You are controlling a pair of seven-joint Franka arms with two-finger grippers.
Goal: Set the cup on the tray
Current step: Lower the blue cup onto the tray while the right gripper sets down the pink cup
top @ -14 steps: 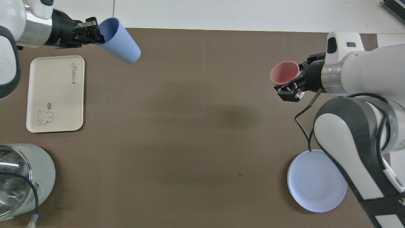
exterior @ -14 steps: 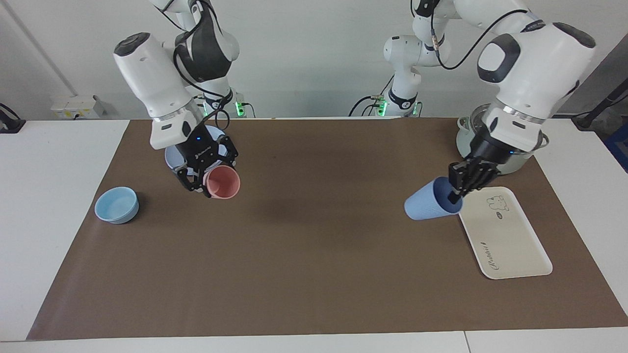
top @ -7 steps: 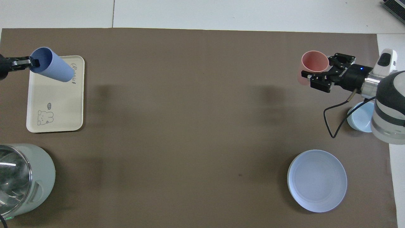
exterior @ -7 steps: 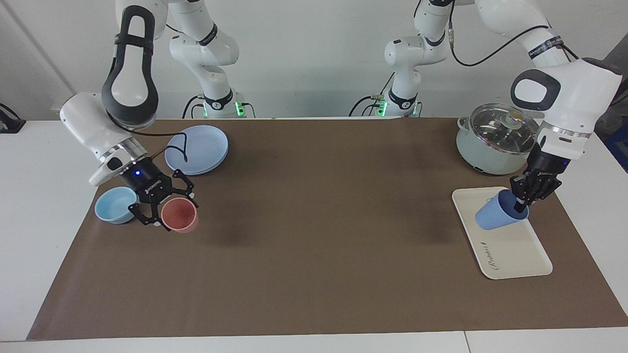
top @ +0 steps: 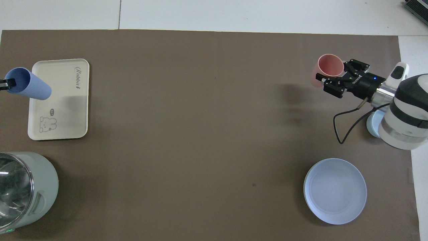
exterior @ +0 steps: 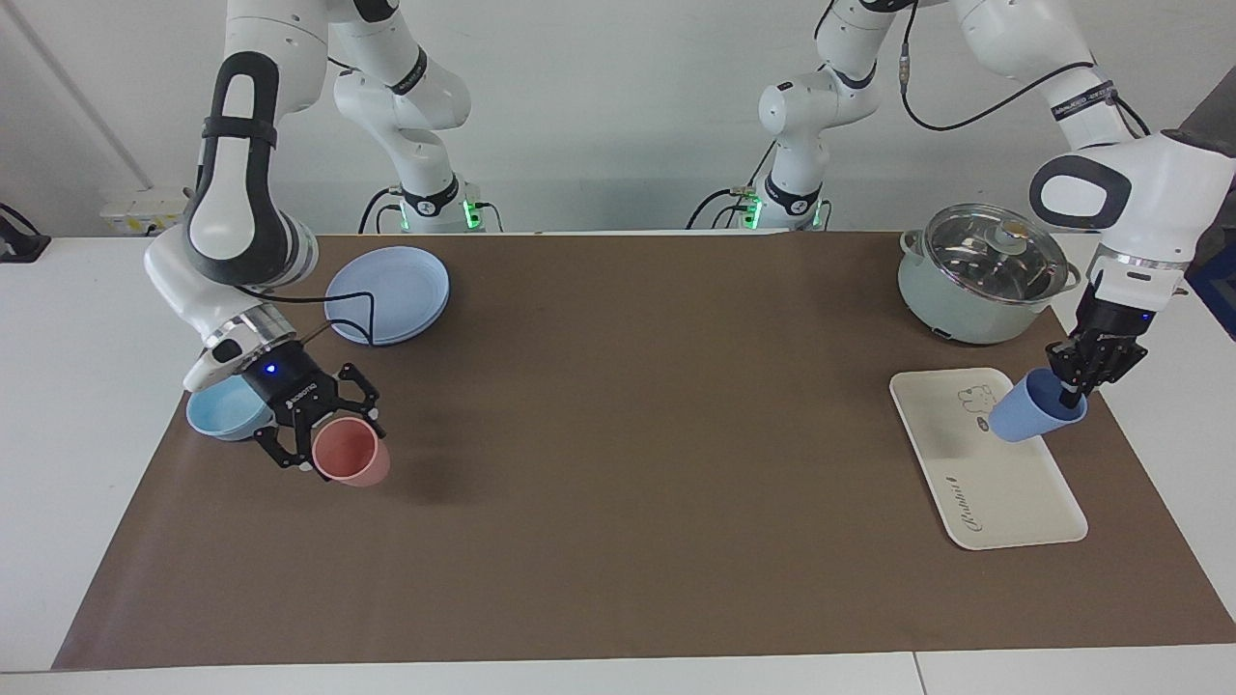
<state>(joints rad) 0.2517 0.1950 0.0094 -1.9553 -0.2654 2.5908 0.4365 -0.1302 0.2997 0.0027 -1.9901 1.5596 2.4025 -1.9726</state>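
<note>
The periwinkle-blue cup [exterior: 1022,415] hangs tilted, its rim in my left gripper [exterior: 1068,393], which is shut on it. The cup is over the cream-white tray [exterior: 999,487], above the tray's long edge toward the left arm's end of the table. In the overhead view the cup [top: 31,88] overlaps that edge of the tray [top: 63,113], and only the tip of the left gripper [top: 3,84] shows. My right gripper [exterior: 333,439] is shut on a salmon-pink tumbler [exterior: 350,454], low over the mat beside the light-blue bowl.
A light-blue bowl [exterior: 220,410] and a round blue plate [exterior: 386,280] lie at the right arm's end. A lidded pale-green pot [exterior: 980,275] stands nearer to the robots than the tray. A brown mat [exterior: 628,434] covers the table.
My left gripper carried the blue cup from beside the tray to over it, then toward the tray's outer edge. My right gripper moved the pink tumbler from higher over the mat down beside the bowl.
</note>
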